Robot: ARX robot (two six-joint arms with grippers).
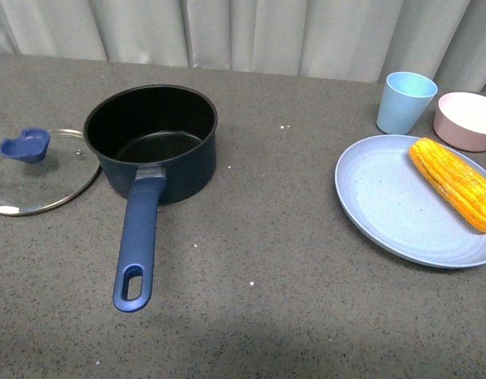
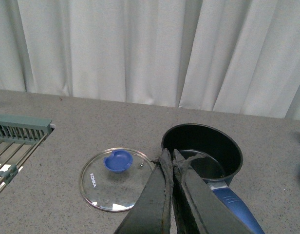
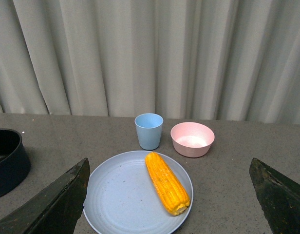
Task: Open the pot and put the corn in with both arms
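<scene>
— At far left, a glass lid (image 1: 39, 170) lies flat, knob up, just beside the pot (image 1: 160, 150). Pot open, upright, nothing over its mouth.
— Handle (image 1: 138, 237)?
— Runs back to front, hole end nearest the camera.
— Further right?
— Cup (image 1: 405, 103), bowl (image 1: 468, 120), plate (image 1: 385, 205). Corn (image 1: 454, 183) lies on the plate's right part, diagonal, far end toward the cup, well apart from the pot.
— Grippers?
— Left gripper (image 2: 170, 161) jaws pressed together, empty. Right gripper (image 3: 168, 168) fingers spread wide.

Pot (image 1: 184, 170): dark navy, upright, uncovered, empty, handle pointing toward the robot. Corn (image 1: 454, 183): yellow-orange cob, lying on the blue plate (image 1: 385, 205), well apart.
</scene>
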